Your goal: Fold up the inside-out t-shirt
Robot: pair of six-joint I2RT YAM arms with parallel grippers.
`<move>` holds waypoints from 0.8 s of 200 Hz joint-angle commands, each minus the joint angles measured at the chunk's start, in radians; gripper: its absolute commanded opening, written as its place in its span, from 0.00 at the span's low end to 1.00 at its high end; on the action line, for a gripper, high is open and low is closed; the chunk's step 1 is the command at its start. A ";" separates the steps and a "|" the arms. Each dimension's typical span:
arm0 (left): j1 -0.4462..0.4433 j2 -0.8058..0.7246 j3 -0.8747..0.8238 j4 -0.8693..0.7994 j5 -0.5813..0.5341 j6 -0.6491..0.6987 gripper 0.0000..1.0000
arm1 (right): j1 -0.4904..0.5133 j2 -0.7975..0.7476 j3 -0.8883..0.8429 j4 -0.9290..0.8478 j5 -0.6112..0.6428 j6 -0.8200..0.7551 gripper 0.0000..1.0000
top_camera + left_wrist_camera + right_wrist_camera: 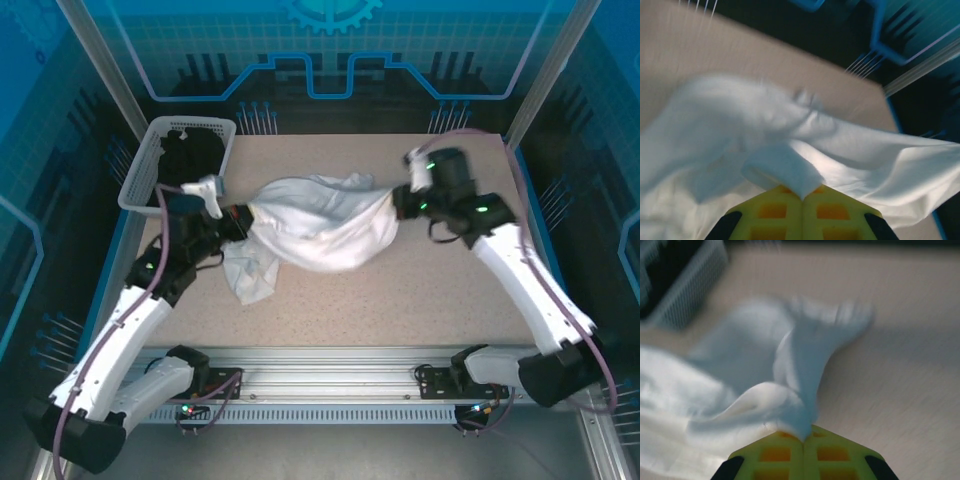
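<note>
The white t-shirt [318, 228] hangs bunched between my two grippers above the middle of the table, with one loose part [250, 272] drooping onto the table at the left. My left gripper [240, 215] is shut on the shirt's left end; in the left wrist view a fold of white cloth [785, 172] is pinched between the yellow fingers [770, 215]. My right gripper [398, 200] is shut on the shirt's right end, and the cloth [795, 415] rises out of its closed yellow fingers [837, 457].
A white basket [140, 170] holding a black garment [192, 152] stands at the back left corner, close behind my left arm. Bare table [450, 290] lies in front of and to the right of the shirt.
</note>
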 commanded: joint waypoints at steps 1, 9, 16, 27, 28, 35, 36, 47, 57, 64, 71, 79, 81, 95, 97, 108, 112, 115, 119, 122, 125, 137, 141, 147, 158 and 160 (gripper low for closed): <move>0.009 -0.014 0.215 -0.010 -0.032 0.067 0.00 | -0.035 -0.097 0.181 -0.116 0.063 -0.110 0.00; 0.009 -0.015 0.275 -0.027 -0.036 0.076 0.00 | -0.036 -0.115 0.240 -0.133 0.071 -0.122 0.00; 0.009 -0.018 0.322 -0.045 -0.035 0.083 0.00 | -0.036 -0.128 0.288 -0.147 0.070 -0.132 0.00; 0.008 -0.028 0.382 -0.072 -0.034 0.094 0.00 | -0.037 -0.151 0.358 -0.169 0.070 -0.143 0.00; 0.008 -0.030 0.386 -0.073 -0.034 0.095 0.00 | -0.036 -0.155 0.361 -0.170 0.070 -0.144 0.00; 0.008 -0.035 0.413 -0.084 -0.034 0.103 0.00 | -0.034 -0.173 0.394 -0.180 0.072 -0.148 0.00; 0.008 -0.037 0.417 -0.086 -0.034 0.103 0.00 | -0.034 -0.176 0.397 -0.180 0.073 -0.149 0.00; 0.008 -0.043 0.445 -0.108 -0.041 0.112 0.00 | -0.034 -0.209 0.415 -0.174 0.078 -0.151 0.00; 0.009 -0.036 0.455 -0.134 -0.067 0.116 0.00 | -0.034 -0.235 0.396 -0.154 0.087 -0.151 0.00; 0.009 -0.021 0.446 -0.141 -0.092 0.120 0.00 | -0.035 -0.243 0.369 -0.134 0.097 -0.153 0.00; 0.009 -0.002 0.433 -0.139 -0.119 0.128 0.00 | -0.036 -0.240 0.340 -0.113 0.111 -0.156 0.00; 0.013 0.029 0.417 -0.128 -0.145 0.138 0.00 | -0.038 -0.222 0.309 -0.095 0.131 -0.161 0.00; 0.016 0.039 0.414 -0.124 -0.150 0.140 0.00 | -0.040 -0.216 0.303 -0.091 0.136 -0.163 0.00; 0.046 0.121 0.410 -0.081 -0.157 0.153 0.00 | -0.072 -0.156 0.275 -0.043 0.154 -0.172 0.00; 0.052 0.136 0.412 -0.075 -0.156 0.154 0.00 | -0.080 -0.147 0.273 -0.033 0.152 -0.173 0.00; 0.079 0.214 0.443 -0.041 -0.152 0.162 0.00 | -0.135 -0.083 0.270 0.034 0.128 -0.170 0.00; 0.089 0.243 0.459 -0.028 -0.147 0.165 0.00 | -0.149 -0.065 0.275 0.053 0.115 -0.166 0.00; 0.098 0.265 0.475 -0.019 -0.142 0.166 0.00 | -0.162 -0.046 0.281 0.071 0.101 -0.163 0.00; 0.106 0.296 0.500 -0.007 -0.139 0.171 0.00 | -0.176 -0.021 0.287 0.099 0.084 -0.156 0.00; 0.112 0.321 0.523 -0.001 -0.140 0.177 0.00 | -0.190 0.004 0.297 0.127 0.064 -0.149 0.00; 0.118 0.345 0.549 0.003 -0.138 0.182 0.00 | -0.196 0.017 0.304 0.140 0.055 -0.146 0.00; 0.143 0.451 0.674 0.009 -0.115 0.189 0.00 | -0.215 0.112 0.386 0.196 -0.002 -0.126 0.00; 0.150 0.481 0.719 0.004 -0.107 0.192 0.00 | -0.215 0.135 0.410 0.203 -0.009 -0.124 0.00; 0.160 0.536 0.807 -0.012 -0.094 0.196 0.00 | -0.215 0.183 0.472 0.204 -0.022 -0.119 0.00; 0.174 0.618 0.969 -0.058 -0.077 0.208 0.00 | -0.215 0.260 0.613 0.180 -0.050 -0.110 0.00; 0.175 0.631 0.997 -0.070 -0.074 0.209 0.00 | -0.215 0.275 0.639 0.171 -0.055 -0.108 0.00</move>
